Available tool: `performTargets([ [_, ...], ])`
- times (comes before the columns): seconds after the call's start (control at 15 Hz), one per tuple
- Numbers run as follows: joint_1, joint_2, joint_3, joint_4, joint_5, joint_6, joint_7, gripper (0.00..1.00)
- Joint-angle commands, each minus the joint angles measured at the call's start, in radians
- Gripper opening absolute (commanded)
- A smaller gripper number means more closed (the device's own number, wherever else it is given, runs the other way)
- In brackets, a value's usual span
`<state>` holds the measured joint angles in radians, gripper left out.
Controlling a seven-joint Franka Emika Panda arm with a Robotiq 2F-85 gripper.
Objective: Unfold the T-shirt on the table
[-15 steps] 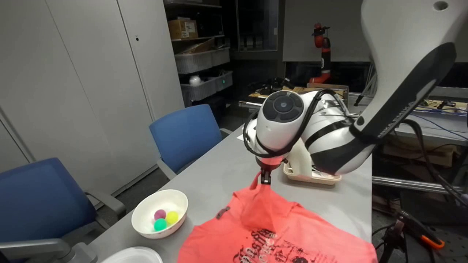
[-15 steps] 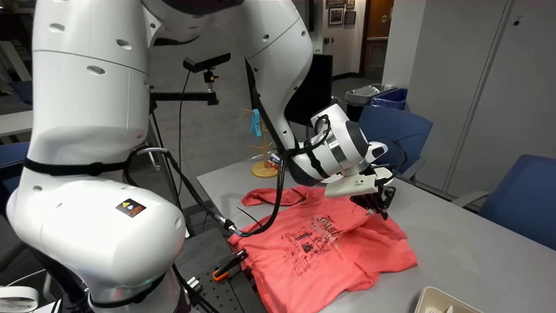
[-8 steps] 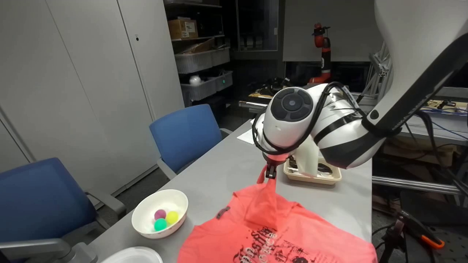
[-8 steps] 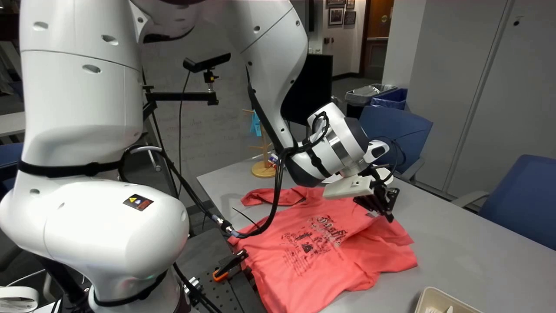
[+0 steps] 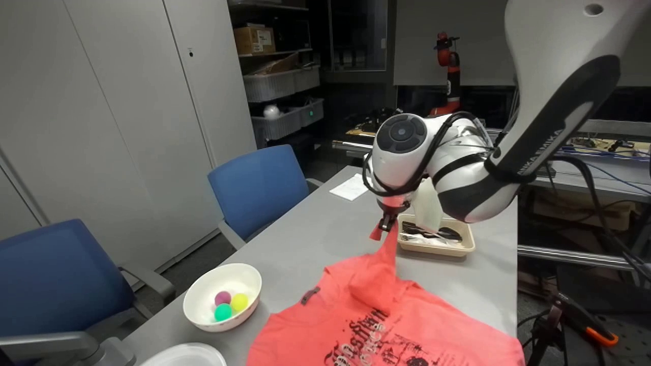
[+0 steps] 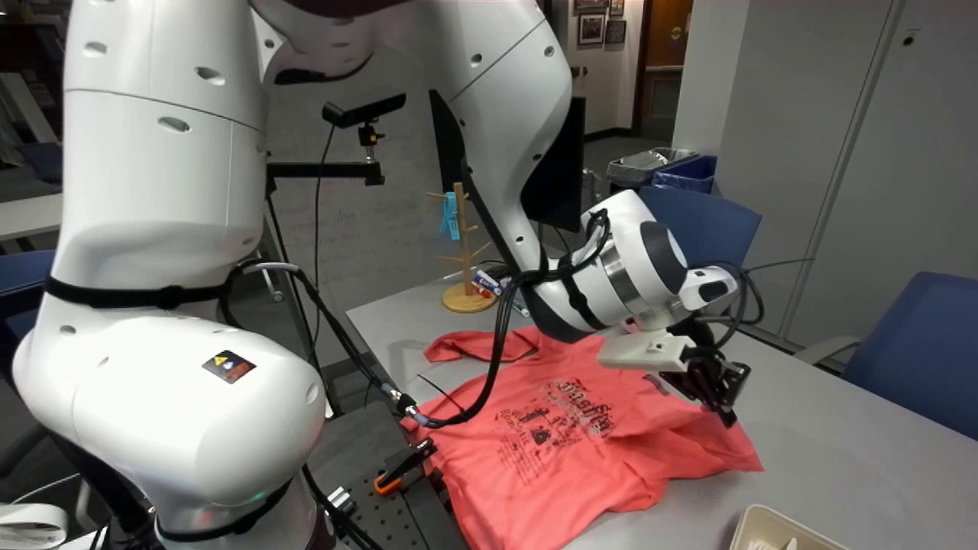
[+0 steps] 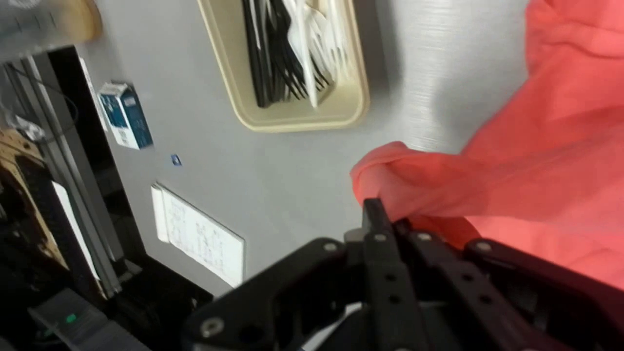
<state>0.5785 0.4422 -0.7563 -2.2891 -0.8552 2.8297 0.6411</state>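
Your arm (image 5: 539, 61) reaches out over the table (image 5: 300, 249): forearm sloping down, wrist bent, white end link with its dark round button pad facing up. Black cables (image 6: 500, 336) are strapped along it and loop loosely at the wrist. Your gripper (image 5: 387, 224) hangs over the tabletop, pointing down with a slight tilt. Jaws are pressed together on a pinch of the T-shirt (image 5: 325, 325); wrist view shows red cloth bunched at the tips. Can't tell which part of the garment you've got.

Shirt's on the table, body mostly flat, held bit drawn up into a narrow peak below the jaws, short flap poking out past them. Soft coral-red cloth, matte, loose creases under the peak, dark ragged lettering across the front with some paler letters. In an exterior view a folded strip (image 6: 467, 344) of it lies out to the side, grey tabletop showing between strip and body.

Tabletop is smooth, light grey, faint sheen in the wrist view. Near your held cloth: beige tray (image 7: 302, 125), rounded corners, black and white cutlery (image 7: 306, 58) inside. Near the shirt, apart from it: round white bowl (image 5: 218, 278) holding a purple ball (image 5: 222, 298), a yellow ball (image 5: 239, 303) and a green ball (image 5: 223, 313). White paper (image 7: 204, 235) with handwriting lies flat; boxy blue-and-white carton (image 7: 126, 115) near it. Wooden stand (image 6: 464, 263) has a round base, thin pegs, blue clip (image 6: 450, 216) on one.
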Motion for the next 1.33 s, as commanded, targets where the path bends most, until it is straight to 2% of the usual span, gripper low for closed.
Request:
performTargets([
  [0.0, -0.195, 0.053, 0.058, 0.086, 0.055, -0.057, 0.018, 0.01],
  [0.27, -0.340, 0.081, 0.089, 0.159, 0.077, -0.159, 0.070, 0.01],
  [0.53, -0.428, 0.088, 0.146, 0.211, 0.071, -0.260, 0.149, 0.01],
  [0.73, -0.462, 0.079, 0.186, 0.234, 0.058, -0.360, 0.259, 0.01],
  [1.07, -0.475, 0.074, 0.211, 0.256, -0.025, -0.544, 0.548, 0.01],
  [1.27, -0.516, 0.068, 0.264, 0.261, -0.048, -0.640, 0.641, 0.01],
])
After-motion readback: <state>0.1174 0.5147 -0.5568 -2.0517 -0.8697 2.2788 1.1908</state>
